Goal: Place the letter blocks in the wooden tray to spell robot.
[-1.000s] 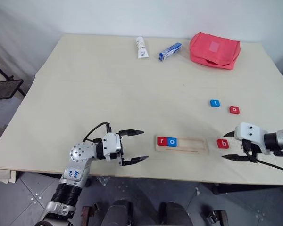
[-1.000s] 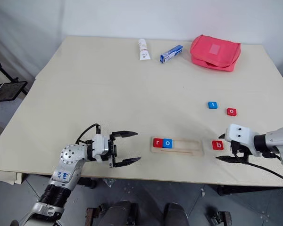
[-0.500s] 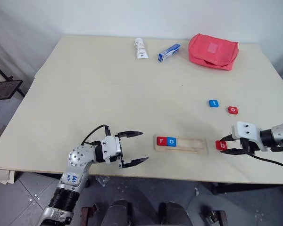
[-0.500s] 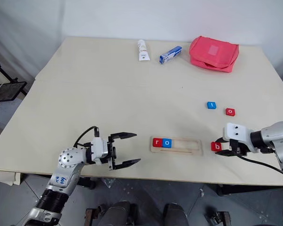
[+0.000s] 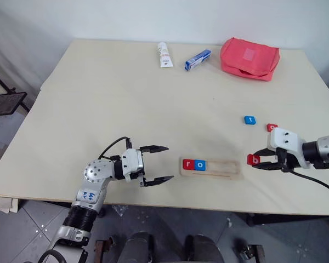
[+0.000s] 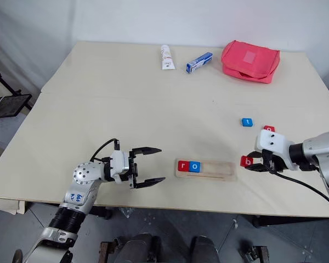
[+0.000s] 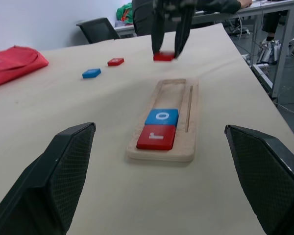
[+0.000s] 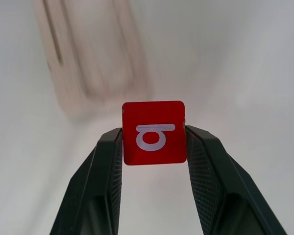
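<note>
Near the front edge of the table (image 5: 126, 104), left of its middle, the left gripper (image 5: 156, 164) is held level with its two black fingers spread wide, nothing between them, aimed along the edge toward the wooden tray (image 5: 211, 167). The tray lies just beside the front edge, a little right of centre, lengthwise along it. Two letter blocks sit in its groove at the end nearest the left gripper: the red r block (image 5: 188, 164) at the very end and the blue o block (image 5: 200, 164) touching it on the far side. The rest of the groove is bare wood.

Past the tray's other end, toward the front right corner, the right gripper (image 5: 257, 162) is pinched onto the red b block (image 5: 253, 159), one finger pressed against each side edge; in the right wrist view the block (image 8: 154, 132) is seen clamped squarely between the fingertips (image 8: 111, 152), its white letter facing the camera.

Farther in, toward the right edge, the blue t block (image 5: 250, 120) lies flat, with the second red block (image 5: 271, 127) just beside it and partly hidden by the right wrist.

Along the far edge a white tube (image 5: 163, 55), a blue-and-white box (image 5: 198, 59) and a red pouch (image 5: 249, 58) are laid out, well apart from the tray.
</note>
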You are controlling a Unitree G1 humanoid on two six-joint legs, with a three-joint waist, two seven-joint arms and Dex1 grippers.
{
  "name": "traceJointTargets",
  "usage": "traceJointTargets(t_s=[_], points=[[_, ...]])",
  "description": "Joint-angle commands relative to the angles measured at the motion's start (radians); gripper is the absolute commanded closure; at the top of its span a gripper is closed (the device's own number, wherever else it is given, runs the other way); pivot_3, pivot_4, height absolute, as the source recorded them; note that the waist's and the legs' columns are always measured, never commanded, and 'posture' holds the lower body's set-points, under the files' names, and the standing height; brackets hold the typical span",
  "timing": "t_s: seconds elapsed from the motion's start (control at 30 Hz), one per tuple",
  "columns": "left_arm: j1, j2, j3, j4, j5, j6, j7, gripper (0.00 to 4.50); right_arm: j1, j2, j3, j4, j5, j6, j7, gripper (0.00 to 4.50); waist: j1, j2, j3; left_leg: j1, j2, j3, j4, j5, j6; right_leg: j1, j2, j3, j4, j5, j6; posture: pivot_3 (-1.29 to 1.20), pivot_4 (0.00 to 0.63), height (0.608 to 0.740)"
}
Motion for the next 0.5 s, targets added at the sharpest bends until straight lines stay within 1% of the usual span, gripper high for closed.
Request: traceJointTargets(t_s=[0.03,0.27,0.5], points=[[-0.026,-0.009,0.001,0.015,-0.009,-0.029,-0.022,0.0,-0.007,0.023,-0.011,-0.155,0.062,0.131,-0.039,3.02,0.0,0.0,0.0,0.0,0.0,0.0,0.0,0.0,0.0,0.0,0.0,0.0,0.0,0.0,0.0,0.0,0.15,0.74],[-0.034,-0.009,0.003,0.034,-0.005,-0.053,-0.043,0.0,-0.054,0.086,0.127,-0.252,0.029,0.199,-0.086,3.02,0.0,0.0,0.0,0.0,-0.001,-0.001,0.0,0.0,0.0,0.0,0.0,0.0,0.0,0.0,0.0,0.0,0.15,0.74],[-0.003,-0.002,0.003,0.001,-0.004,-0.056,-0.034,0.0,-0.089,0.119,0.202,-0.253,0.003,0.203,-0.108,3.02,-0.002,0.0,0.0,0.0,-0.001,-0.001,0.0,0.0,0.0,0.0,0.0,-0.001,0.0,0.0,0.0,0.0,0.15,0.74]])
